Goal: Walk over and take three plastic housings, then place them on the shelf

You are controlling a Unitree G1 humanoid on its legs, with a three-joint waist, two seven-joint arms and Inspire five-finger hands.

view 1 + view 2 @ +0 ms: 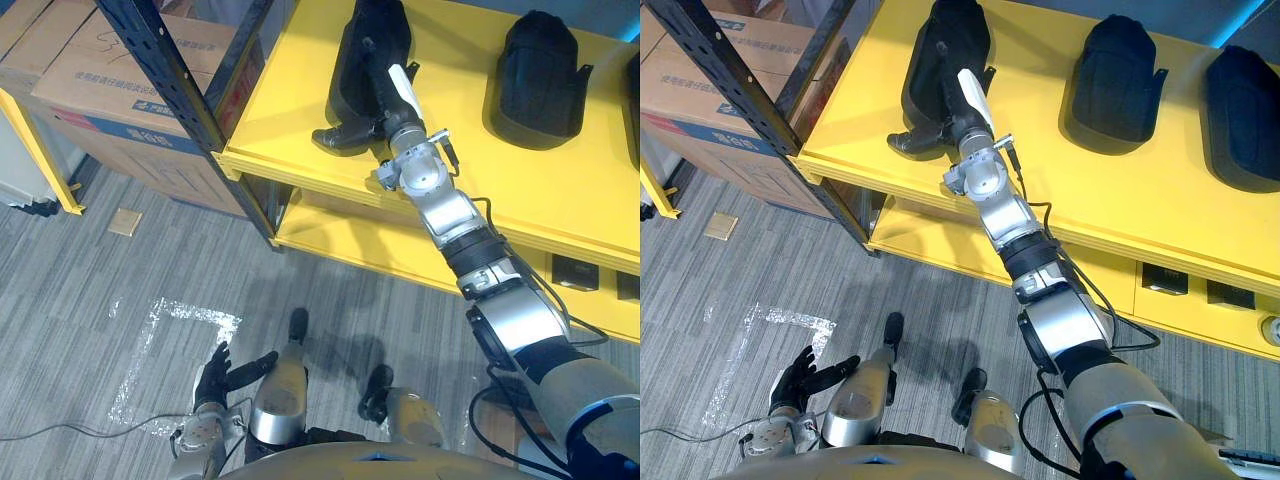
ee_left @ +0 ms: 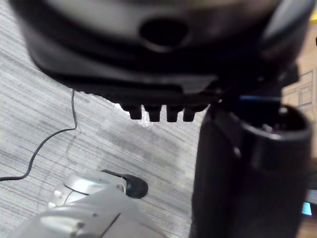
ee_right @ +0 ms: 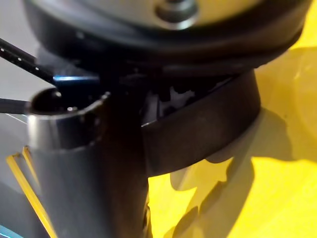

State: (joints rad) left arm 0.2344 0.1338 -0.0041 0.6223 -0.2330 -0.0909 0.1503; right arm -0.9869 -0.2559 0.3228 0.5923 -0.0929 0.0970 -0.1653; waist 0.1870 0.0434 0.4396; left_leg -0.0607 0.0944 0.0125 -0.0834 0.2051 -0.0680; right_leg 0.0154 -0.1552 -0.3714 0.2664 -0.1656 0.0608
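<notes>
Our right hand [image 1: 388, 108] lies against the housing [image 1: 362, 40] at the shelf's [image 1: 300, 90] front left corner, its long axis running back from the edge along our arm; whether it is clamped we cannot tell, while our left hand [image 1: 222, 372] hangs slack, well below.

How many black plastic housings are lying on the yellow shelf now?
3, in a row on the yellow shelf: the left housing at the right hand, the middle housing, and the right housing by the view's edge. None seems hidden.
</notes>
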